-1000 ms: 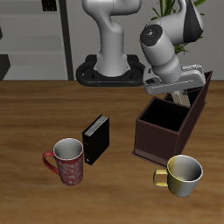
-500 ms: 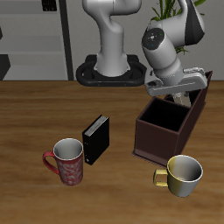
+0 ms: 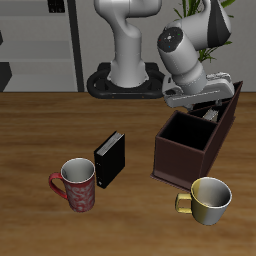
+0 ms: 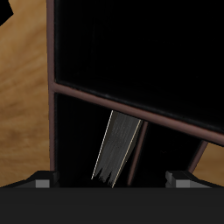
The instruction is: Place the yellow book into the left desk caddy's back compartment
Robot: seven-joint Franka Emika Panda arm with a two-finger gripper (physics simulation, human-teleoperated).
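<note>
- The gripper (image 3: 208,108) hangs over the far end of the left desk caddy (image 3: 190,150), directly above the back compartment (image 4: 131,149), which is the slim partitioned section the task names.
- In the wrist view the yellow book (image 4: 118,147) stands on edge inside that narrow slot, leaning a little against a thin partition; the slot's walls appear to be what keeps it upright.
- The fingers (image 4: 39,181) show only as two pale tips set wide apart, with nothing between them and no contact with the book, so the book rests in the caddy by itself.
- The big square compartment (image 4: 140,44) next to the slot looks dark and empty, which fits the book having gone into the correct section.
- Judged from this, the placing looks done; what remains is to lift straight up so that the fingers do not catch the caddy's rim.
- On the worktop (image 3: 40,130) a black book (image 3: 110,158), a red mug (image 3: 77,184) and a yellowish mug (image 3: 208,199) sit apart from the caddy and play no part.
</note>
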